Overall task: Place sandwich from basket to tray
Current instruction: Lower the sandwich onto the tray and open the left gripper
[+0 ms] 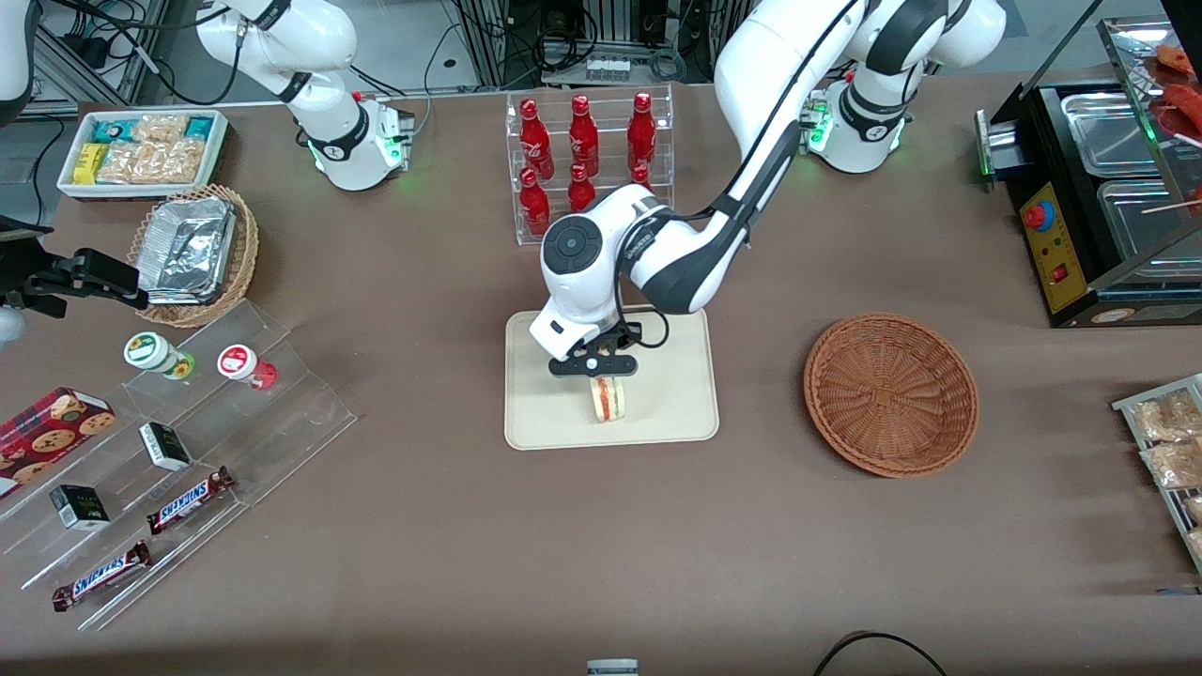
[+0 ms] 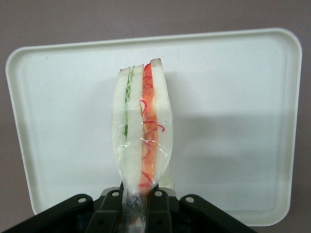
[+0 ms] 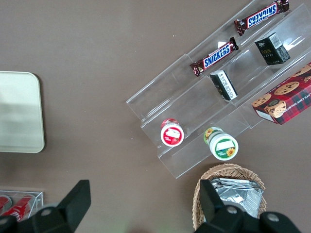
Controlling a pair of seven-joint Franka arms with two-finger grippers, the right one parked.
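The sandwich (image 1: 608,399) is a wrapped white wedge with red-orange and green filling, standing on edge over the middle of the cream tray (image 1: 676,394). My left gripper (image 1: 601,378) hangs directly above it, shut on the wrapped upper end. In the left wrist view the sandwich (image 2: 142,131) runs out from between the black fingers (image 2: 158,206) of the gripper (image 2: 138,209), with the tray (image 2: 233,121) spread beneath it. I cannot tell whether the sandwich touches the tray. The reddish-brown basket (image 1: 890,394) lies beside the tray toward the working arm's end, with nothing in it.
A clear rack of red bottles (image 1: 587,160) stands farther from the front camera than the tray. A stepped acrylic shelf (image 1: 188,451) with candy bars and jars, plus a lighter wicker basket (image 1: 197,253) of foil containers, lie toward the parked arm's end. A black food warmer (image 1: 1099,207) stands at the working arm's end.
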